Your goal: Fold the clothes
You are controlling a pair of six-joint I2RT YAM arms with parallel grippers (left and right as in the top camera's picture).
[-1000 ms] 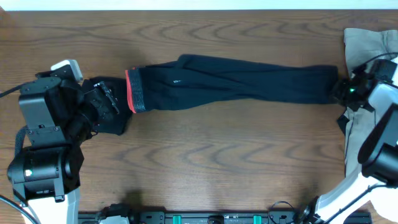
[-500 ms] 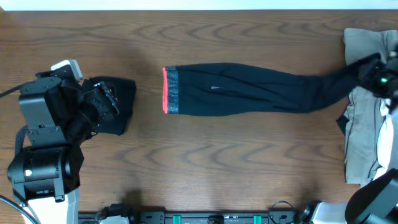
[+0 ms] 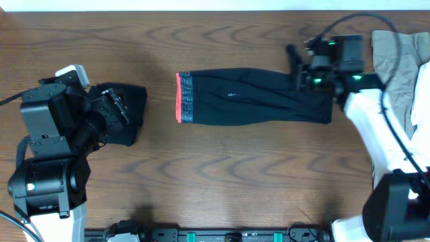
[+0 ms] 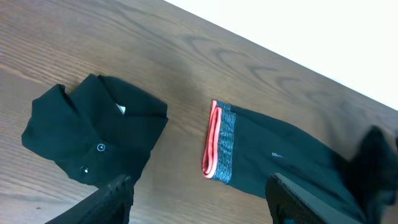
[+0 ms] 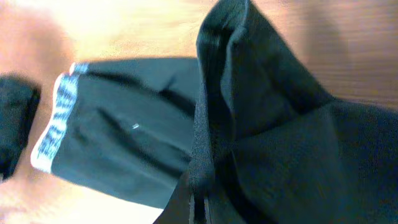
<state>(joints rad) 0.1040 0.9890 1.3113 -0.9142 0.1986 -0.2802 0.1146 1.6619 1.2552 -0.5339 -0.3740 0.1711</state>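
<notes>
The black pants (image 3: 248,105) lie across the table's middle, the grey waistband with its red-orange edge (image 3: 179,97) at the left. My right gripper (image 3: 300,70) is shut on the pants' leg end and holds it folded back over the pants. In the right wrist view the held black fabric (image 5: 267,124) fills the frame, with the waistband (image 5: 56,127) beyond. My left gripper (image 3: 115,111) is open and empty, over a folded black garment (image 3: 127,114). The left wrist view shows that garment (image 4: 93,137) and the waistband (image 4: 217,146).
A pile of khaki and white clothes (image 3: 403,60) lies at the right edge of the table. The right arm (image 3: 376,128) reaches across in front of it. Bare wood lies between the folded black garment and the waistband.
My right gripper has carried the leg end leftward from the right edge, doubling the pants over. The waistband earlier slid right, away from the left gripper. The left arm has not moved.
</notes>
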